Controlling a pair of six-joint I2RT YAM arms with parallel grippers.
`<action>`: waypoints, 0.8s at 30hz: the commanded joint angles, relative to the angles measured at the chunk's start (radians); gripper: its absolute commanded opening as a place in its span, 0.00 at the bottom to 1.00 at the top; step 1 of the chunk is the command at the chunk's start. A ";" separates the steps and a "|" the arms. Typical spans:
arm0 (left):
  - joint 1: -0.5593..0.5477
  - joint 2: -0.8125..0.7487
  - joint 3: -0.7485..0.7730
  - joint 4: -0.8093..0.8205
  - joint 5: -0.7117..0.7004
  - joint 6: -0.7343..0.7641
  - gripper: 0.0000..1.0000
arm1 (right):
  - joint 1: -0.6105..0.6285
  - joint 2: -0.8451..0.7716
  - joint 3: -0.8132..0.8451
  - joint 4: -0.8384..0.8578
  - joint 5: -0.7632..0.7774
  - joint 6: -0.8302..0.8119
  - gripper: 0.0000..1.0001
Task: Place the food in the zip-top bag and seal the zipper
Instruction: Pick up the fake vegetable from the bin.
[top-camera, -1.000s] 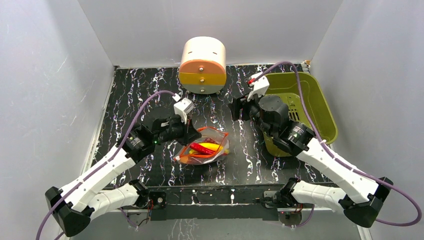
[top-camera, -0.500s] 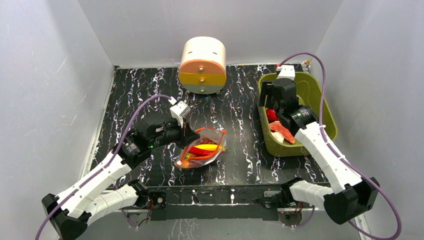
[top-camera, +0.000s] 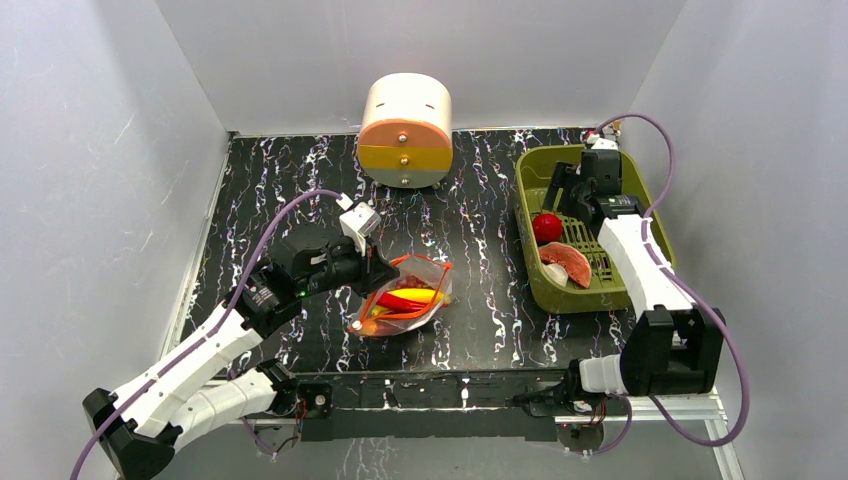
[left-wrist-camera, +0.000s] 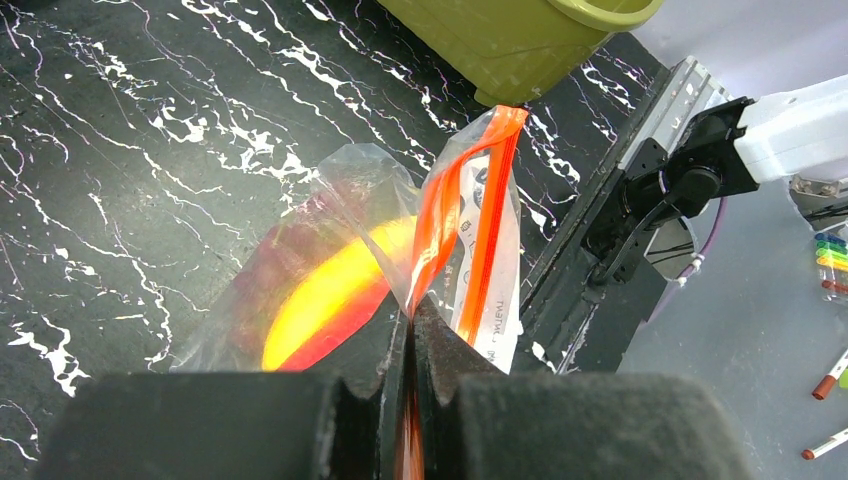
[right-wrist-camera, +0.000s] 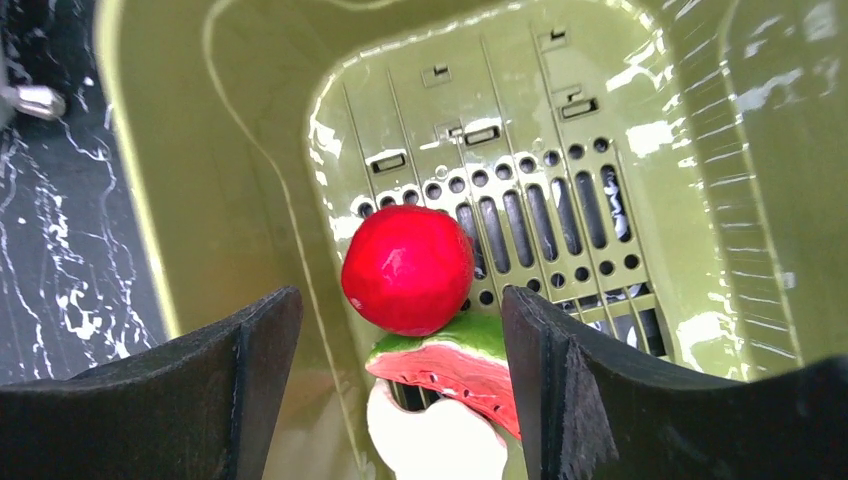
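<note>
Pinching the zipper (left-wrist-camera: 455, 200) of the zip-top bag (top-camera: 425, 275) on the counter (top-camera: 280, 180) with our left end effector (left-wrist-camera: 410, 310), we hover our right end effector (right-wrist-camera: 400, 300), spread wide, above the red round fruit (right-wrist-camera: 408, 268) in the olive-green bin (right-wrist-camera: 250, 150), which could squirt free if we close off-centre.
</note>
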 joint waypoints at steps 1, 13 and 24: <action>-0.002 -0.023 -0.005 0.052 0.023 0.013 0.00 | -0.028 0.026 -0.023 0.076 -0.117 -0.006 0.72; -0.002 -0.044 -0.020 0.051 0.035 0.002 0.00 | -0.070 0.108 -0.078 0.121 -0.100 0.007 0.85; -0.002 -0.019 -0.027 0.086 0.056 -0.034 0.00 | -0.078 0.185 -0.079 0.150 -0.154 0.014 0.85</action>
